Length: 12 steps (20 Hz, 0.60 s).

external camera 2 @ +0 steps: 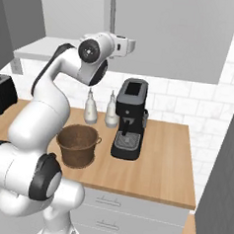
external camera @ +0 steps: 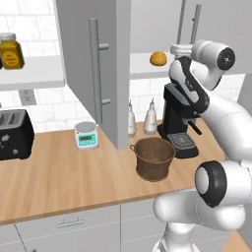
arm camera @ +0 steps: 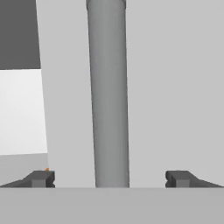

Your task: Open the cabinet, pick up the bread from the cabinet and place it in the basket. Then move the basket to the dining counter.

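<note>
The grey cabinet has its left door (external camera: 88, 64) swung out over the counter, while the right door (external camera: 216, 29) is closed. On the white shelf inside lies the bread (external camera: 158, 58), a small golden bun. My gripper (external camera: 174, 49) (external camera 2: 133, 44) is up at the closed door, just right of the bread. In the hand view the gripper (arm camera: 110, 178) is open, its fingertips (arm camera: 41, 178) standing either side of the door's vertical bar handle (arm camera: 109, 96) without touching it. The dark woven basket (external camera: 154, 157) (external camera 2: 77, 145) stands empty on the counter below. The dining counter is out of view.
A black coffee machine (external camera: 179, 123) stands right beside the basket, with two white bottles (external camera: 150, 118) behind it. A small scale (external camera: 86, 135) and a black toaster (external camera: 15, 133) sit further left. An amber jar (external camera: 11, 51) stands on the left shelf.
</note>
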Tool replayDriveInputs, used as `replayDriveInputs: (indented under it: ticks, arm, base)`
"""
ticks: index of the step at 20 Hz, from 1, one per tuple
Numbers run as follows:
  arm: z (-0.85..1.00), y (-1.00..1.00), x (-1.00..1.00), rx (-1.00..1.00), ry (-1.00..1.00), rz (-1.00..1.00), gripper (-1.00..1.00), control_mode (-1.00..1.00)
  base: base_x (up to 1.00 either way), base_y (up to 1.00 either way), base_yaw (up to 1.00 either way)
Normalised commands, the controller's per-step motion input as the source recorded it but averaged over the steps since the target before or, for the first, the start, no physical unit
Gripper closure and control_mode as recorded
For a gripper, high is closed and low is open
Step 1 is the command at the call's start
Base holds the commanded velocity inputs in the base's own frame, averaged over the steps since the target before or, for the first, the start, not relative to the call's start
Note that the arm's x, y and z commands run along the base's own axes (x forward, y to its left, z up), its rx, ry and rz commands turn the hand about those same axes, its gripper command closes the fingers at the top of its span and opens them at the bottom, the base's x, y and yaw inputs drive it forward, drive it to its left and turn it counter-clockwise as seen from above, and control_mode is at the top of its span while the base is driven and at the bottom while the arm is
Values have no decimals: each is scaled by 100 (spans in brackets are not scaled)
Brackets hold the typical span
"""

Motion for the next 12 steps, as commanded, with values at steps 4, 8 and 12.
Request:
replayDriveInputs:
  ticks: [4,8,12]
  arm:
    - [-11,0,46,0,2,-1,100,-100]
    - [-9,0,22,1,6,9,100,-100]
    - [-16,0,20,0,9,24,100,-100]
  base:
    - [0,0,0]
    - [0,0,0]
    - [0,0,0]
